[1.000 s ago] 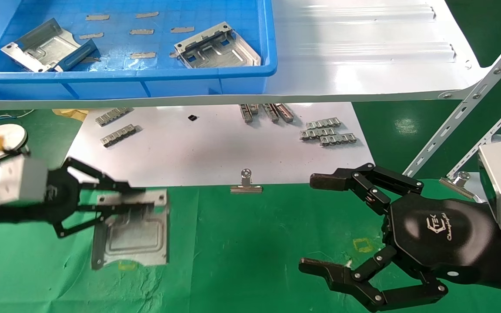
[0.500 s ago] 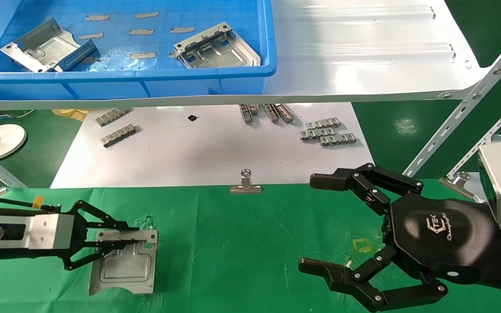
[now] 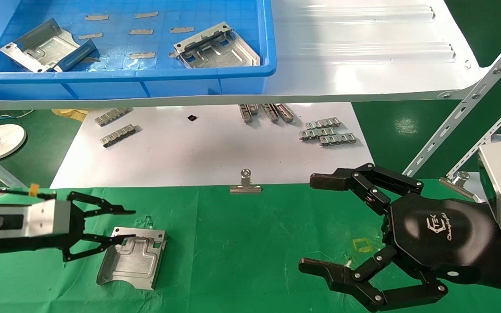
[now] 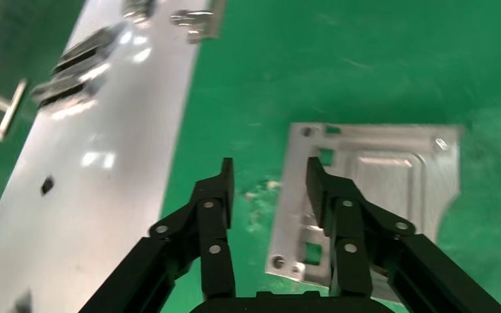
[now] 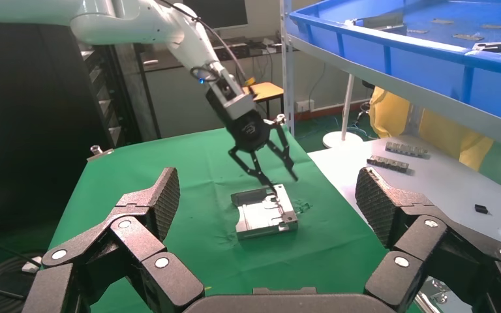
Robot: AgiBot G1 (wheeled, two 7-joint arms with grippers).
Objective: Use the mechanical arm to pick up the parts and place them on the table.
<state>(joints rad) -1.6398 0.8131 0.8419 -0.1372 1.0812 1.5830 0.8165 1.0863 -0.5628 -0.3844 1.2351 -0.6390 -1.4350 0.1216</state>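
Far left in the head view: left gripper [image 3: 124,224] low over the table [image 3: 250,243], fingers spread open, nothing between them. One fingertip [image 3: 124,237] over the far edge of a part [image 3: 132,257]; touching the metal or just above it, hard to tell from the head view. In the left wrist view, same gripper [image 4: 267,179] with one finger [image 4: 319,189] over the part [image 4: 378,189] and the other over bare green cloth beside it. Part lying on the table [image 4: 365,72], one edge seemingly lifted a little, embossed channels up. From the right wrist view, left gripper [image 5: 275,175] pointing down at the part [image 5: 264,212], jaws apart.

Above and behind, on the white shelf [image 3: 363,52]: blue bin [image 3: 124,82] holding two more parts, one at its left [image 3: 46,45] and one near its right wall [image 3: 215,45], with small grey strips scattered on the bin floor.

Below the shelf, a white sheet [image 3: 215,152] with small toothed strips: a pair at left [image 3: 115,126], a cluster at right [image 3: 326,132]. Binder clip [image 3: 246,184] at the seam between white sheet and green cloth.

Far right: right gripper [image 3: 320,224] held above the table, well apart from the part, fingers wide open and empty, white logo on the palm. Same in the right wrist view, right gripper [image 5: 267,208] with both padded fingers splayed. Second binder clip [image 3: 458,181] near the silver wrist.
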